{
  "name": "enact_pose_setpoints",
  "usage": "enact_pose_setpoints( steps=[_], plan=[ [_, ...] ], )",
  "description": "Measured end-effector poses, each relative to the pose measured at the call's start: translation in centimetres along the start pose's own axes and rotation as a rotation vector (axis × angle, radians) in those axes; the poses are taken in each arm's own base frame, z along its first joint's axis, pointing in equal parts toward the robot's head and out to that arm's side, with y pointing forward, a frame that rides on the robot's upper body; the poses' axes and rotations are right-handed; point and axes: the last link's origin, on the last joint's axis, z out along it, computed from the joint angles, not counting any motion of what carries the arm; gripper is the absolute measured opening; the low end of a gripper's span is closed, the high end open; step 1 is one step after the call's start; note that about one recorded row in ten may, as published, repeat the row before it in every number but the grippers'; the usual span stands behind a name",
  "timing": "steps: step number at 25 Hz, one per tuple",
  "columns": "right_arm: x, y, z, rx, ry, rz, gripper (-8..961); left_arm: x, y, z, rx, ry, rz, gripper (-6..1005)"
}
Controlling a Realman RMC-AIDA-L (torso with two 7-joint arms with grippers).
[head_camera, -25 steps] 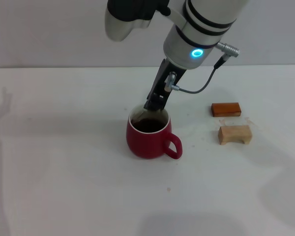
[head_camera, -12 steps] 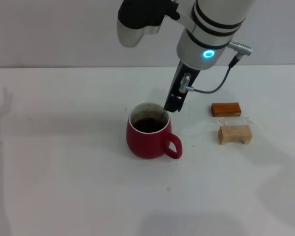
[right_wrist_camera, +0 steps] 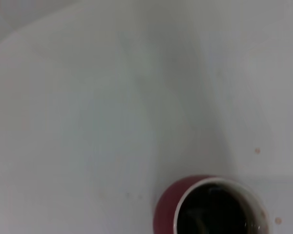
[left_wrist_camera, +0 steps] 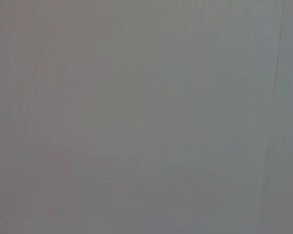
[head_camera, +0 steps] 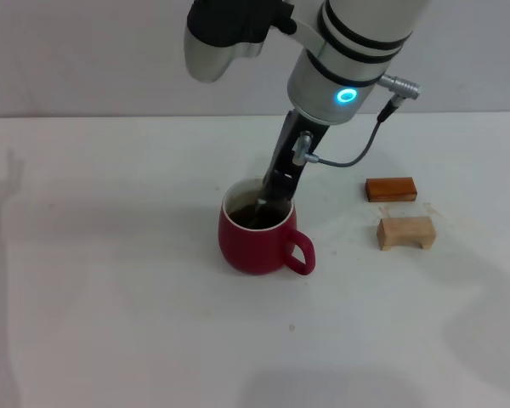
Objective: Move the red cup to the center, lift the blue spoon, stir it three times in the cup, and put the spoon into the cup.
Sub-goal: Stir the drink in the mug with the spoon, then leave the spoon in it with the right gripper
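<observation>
Red cup (head_camera: 257, 235), centre of frame on the surface: heavy, rigid, breakable ceramic holding liquid; blue spoon (head_camera: 260, 204), light, slim, slippery, dips into it beneath the right gripper, jaw state indiscernible; best gripped high on handle.

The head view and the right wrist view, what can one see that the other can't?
Only the head view shows the right gripper reaching down over the cup, a thin bit of the blue spoon dipping into the drink, the cup's handle, the orange-brown block and the pale wooden block. Only the right wrist view looks almost straight down into the drink. Both show the red cup with its white inner rim and dark liquid, standing on the white table.
</observation>
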Motion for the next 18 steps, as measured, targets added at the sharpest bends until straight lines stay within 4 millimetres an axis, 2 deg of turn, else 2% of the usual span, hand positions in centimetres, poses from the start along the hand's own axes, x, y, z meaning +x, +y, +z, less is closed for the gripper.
enact_pose_setpoints(
  steps=[4,9,18],
  plan=[
    [-0.3,-0.8,0.1,0.041,-0.043,0.024,158,0.0,0.0,0.0,-0.001,0.001,-0.001,859],
    [0.3,-1.9,0.2,0.108,-0.004,0.041,158,0.1,0.0,0.1,-0.001,0.002,-0.001,859],
    [1.0,-1.4,0.4,0.08,0.055,0.036,158,0.1,0.0,0.1,-0.001,0.003,-0.002,859]
  ],
)
